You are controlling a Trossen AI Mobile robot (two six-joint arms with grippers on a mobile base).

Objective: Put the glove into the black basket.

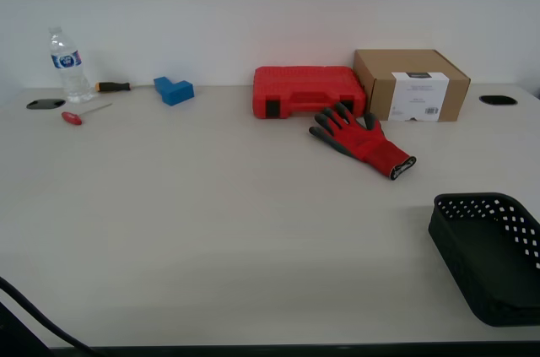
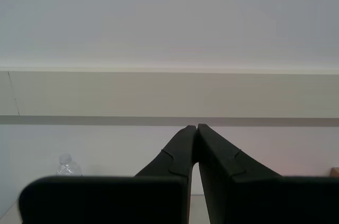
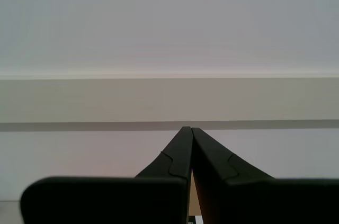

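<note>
The glove (image 1: 363,141) lies flat on the pale table (image 1: 211,222), at about one o'clock from the table's middle in the exterior view. Its dark grey fingers point toward ten o'clock and touch, or almost touch, the front edge of the red tool case (image 1: 308,91). Its dark-edged cuff points toward four o'clock. Nothing holds the glove.

The black basket (image 1: 489,256) stands at about four o'clock, at the exterior view's right edge, partly cut off by the frame. It is well apart from the glove, and what I can see of its inside has nothing in it.

Just beside the tool case, at its three o'clock side, stands a brown cardboard box (image 1: 411,84) with a white label. Far at ten o'clock I see a water bottle (image 1: 69,66), a screwdriver with an orange and black handle (image 1: 113,86), a small tool with a red handle (image 1: 74,117) and a blue block (image 1: 174,89).

My first gripper (image 3: 187,129) has its two black jaws pressed together at the tips, with nothing between them; it looks toward the wall. My second gripper (image 2: 197,127) is the same: the tips meet, nothing is gripped, and the bottle's top (image 2: 67,164) shows low in its view. Neither gripper appears in the exterior view.
</note>
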